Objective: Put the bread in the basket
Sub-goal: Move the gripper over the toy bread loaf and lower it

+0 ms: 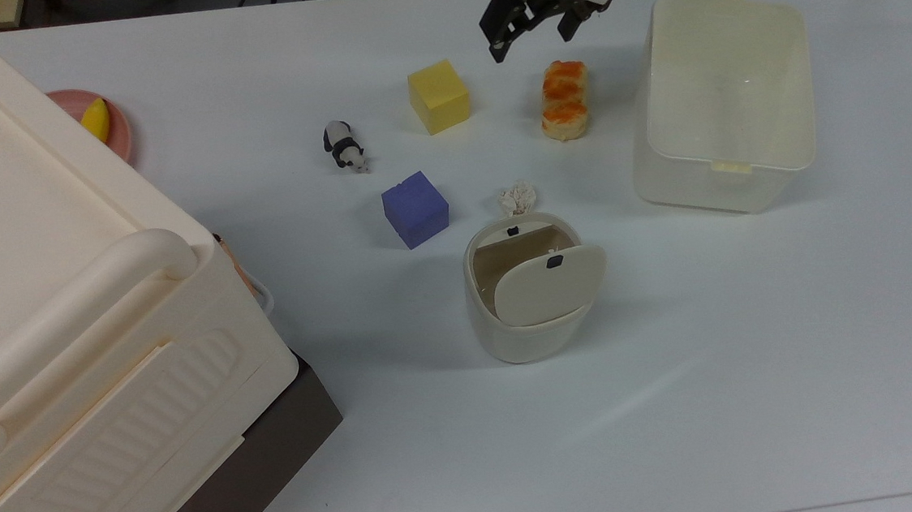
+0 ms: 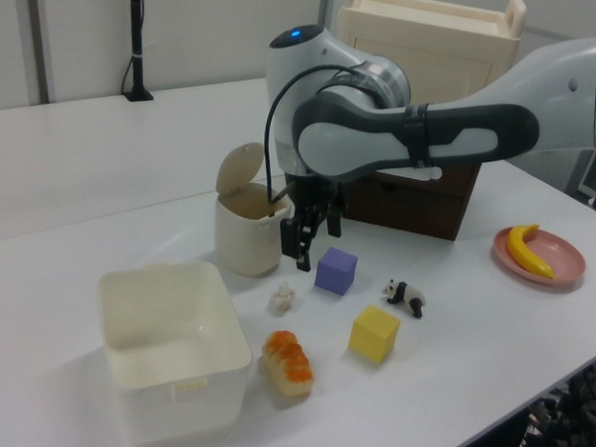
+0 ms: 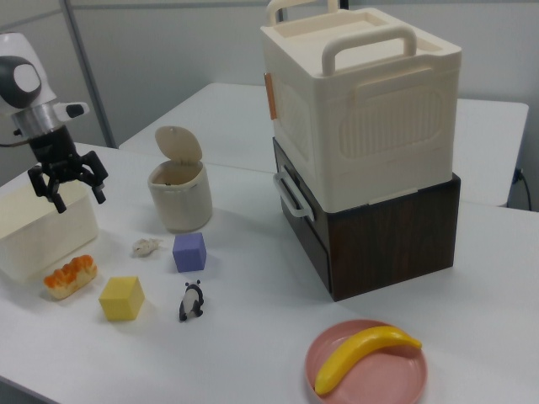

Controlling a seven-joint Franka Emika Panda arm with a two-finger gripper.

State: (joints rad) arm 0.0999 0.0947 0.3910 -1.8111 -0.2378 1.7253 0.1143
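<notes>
- The tool (image 1: 532, 37) hangs above the white counter (image 1: 676, 369) with its 2 fingers spread wide and nothing between them; in the right view it (image 3: 67, 188) is up in the air in front of the far end of the basket (image 3: 34, 231).
- In the top view the tool sits just above the bread's far end and slightly to the top view's left of it, not touching it.
- The bread (image 1: 564, 99) lies flat on the counter, orange bumpy side up, just beside the basket (image 1: 724, 96) on the top view's left and apart from its wall.
- The basket stands upright and is empty, its small rim tab facing the top view's bottom.
- A yellow cube (image 1: 438, 96) sits on the top view's left of the bread, well apart.
- A purple cube (image 1: 415, 209) and a toy panda (image 1: 344, 146) lie farther toward the top view's left.
- A round bin (image 1: 528, 295) with its lid tipped up stands below the bread in the top view, with a crumpled scrap (image 1: 517, 197) just beside its rim.
- A banana (image 3: 364, 355) rests on a pink plate (image 3: 337, 391) near the large cream box (image 3: 362, 101), which sits on a dark brown case (image 3: 379, 231).
</notes>
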